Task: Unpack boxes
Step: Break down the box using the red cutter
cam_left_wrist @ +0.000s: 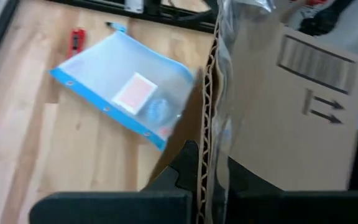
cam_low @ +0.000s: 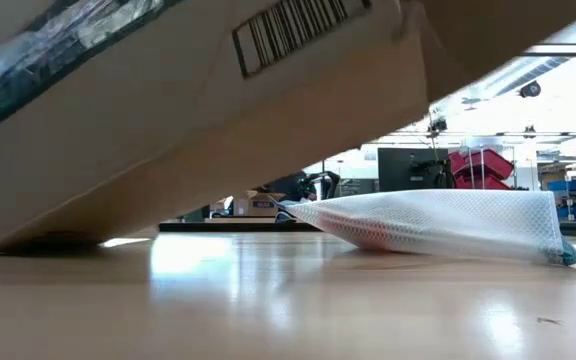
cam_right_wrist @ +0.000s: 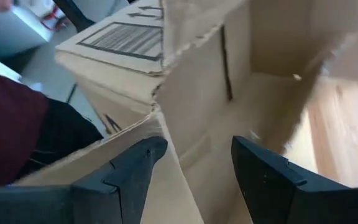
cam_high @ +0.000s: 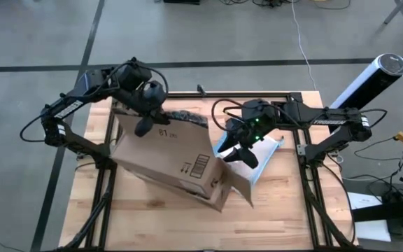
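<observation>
1. So, the box (cam_high: 168,158) lies tipped on its side across the middle of the table (cam_high: 152,224), raised at one end in the low view, its open mouth and loose flaps turned toward my right gripper (cam_high: 241,155)
2. My left gripper (cam_high: 144,124) is clenched on the box's far top edge; in my left wrist view the corrugated wall with its clear tape runs straight up between my fingers (cam_left_wrist: 185,163), so I hold the box tilted
3. My right gripper sits at the open end with its fingers (cam_right_wrist: 135,165) spread and nothing between them; the brown inside of the box fills the space just ahead of them, and I see no item left in the part that shows
4. The clear pouch (cam_high: 257,150) with the blue edge lies out on the wood beside my right gripper, outside the box, so that much looks unpacked
5. A small red tool (cam_left_wrist: 76,40) lies on the table beyond the pouch, well apart from my left fingers
6. What is left, I judge: check the hidden back of the box for more, then let the box go
</observation>
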Controlling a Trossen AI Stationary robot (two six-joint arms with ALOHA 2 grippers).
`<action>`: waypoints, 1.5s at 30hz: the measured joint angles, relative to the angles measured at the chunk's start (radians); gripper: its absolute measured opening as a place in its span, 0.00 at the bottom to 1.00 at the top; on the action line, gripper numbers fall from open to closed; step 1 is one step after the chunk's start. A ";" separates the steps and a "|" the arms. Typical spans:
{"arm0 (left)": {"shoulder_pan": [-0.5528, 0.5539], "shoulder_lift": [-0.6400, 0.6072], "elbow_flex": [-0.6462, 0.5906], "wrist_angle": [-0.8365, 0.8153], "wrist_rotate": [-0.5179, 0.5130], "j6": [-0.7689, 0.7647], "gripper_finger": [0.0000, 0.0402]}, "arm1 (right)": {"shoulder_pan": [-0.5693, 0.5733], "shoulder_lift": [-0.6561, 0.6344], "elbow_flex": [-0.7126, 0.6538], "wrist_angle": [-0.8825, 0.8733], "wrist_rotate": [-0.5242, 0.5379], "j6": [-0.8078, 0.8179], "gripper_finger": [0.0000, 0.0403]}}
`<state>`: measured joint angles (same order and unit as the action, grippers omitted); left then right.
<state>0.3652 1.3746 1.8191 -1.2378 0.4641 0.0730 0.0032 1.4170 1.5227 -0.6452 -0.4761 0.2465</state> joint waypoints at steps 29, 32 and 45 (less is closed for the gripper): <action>0.025 0.129 0.001 0.100 -0.189 -0.013 0.00 | 0.001 0.222 -0.001 0.406 -0.259 0.171 0.22; 0.025 0.129 0.001 0.121 -0.190 -0.022 0.00 | -0.005 0.218 -0.001 0.439 -0.257 0.157 0.05; 0.027 0.117 0.108 0.125 -0.248 0.006 0.06 | -0.017 0.161 -0.001 0.551 -0.178 0.181 0.00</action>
<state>0.3920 1.4918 1.9273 -1.1130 0.2165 0.0788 -0.0137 1.5785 1.5215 -0.0938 -0.6541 0.4273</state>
